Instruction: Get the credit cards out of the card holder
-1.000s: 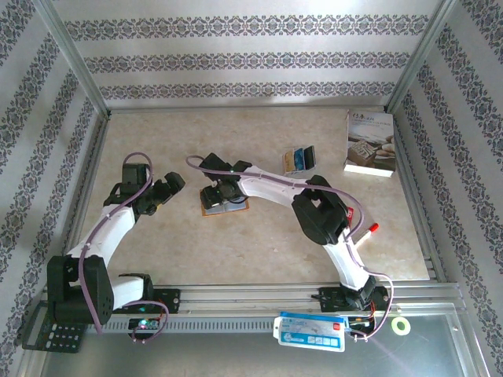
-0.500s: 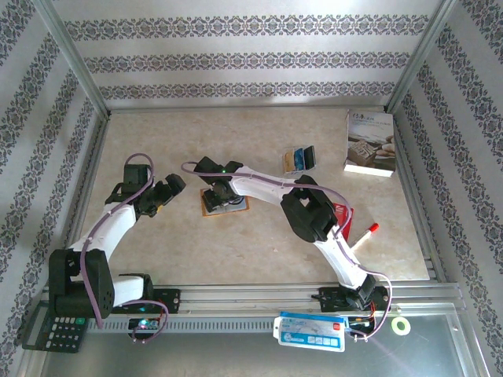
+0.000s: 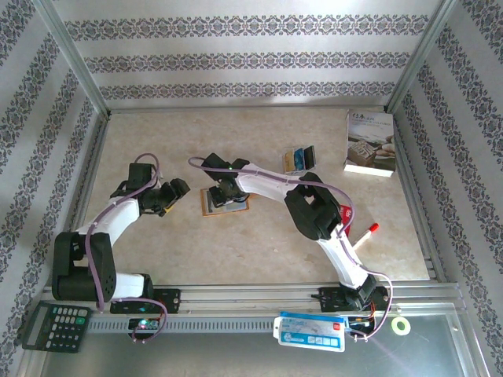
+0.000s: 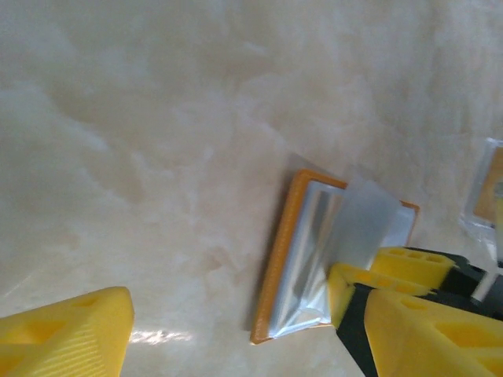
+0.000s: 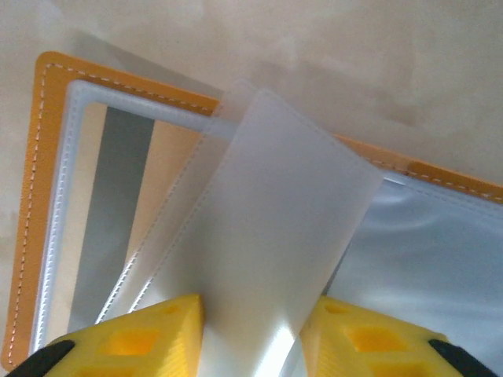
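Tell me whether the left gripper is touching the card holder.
Apart. The top external view shows a strip of bare table between the left gripper and the card holder. In the left wrist view, its open fingers also sit clear of the holder's orange edge.

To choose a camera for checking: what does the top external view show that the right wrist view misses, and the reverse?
Top external: white book, black calculator, red-capped pen. Right wrist: a frosted plastic sleeve raised between the right pincer's two yellow fingers, and white rim stitching. Both: the small orange-tan folding card holder, open on the beige marble-look table.
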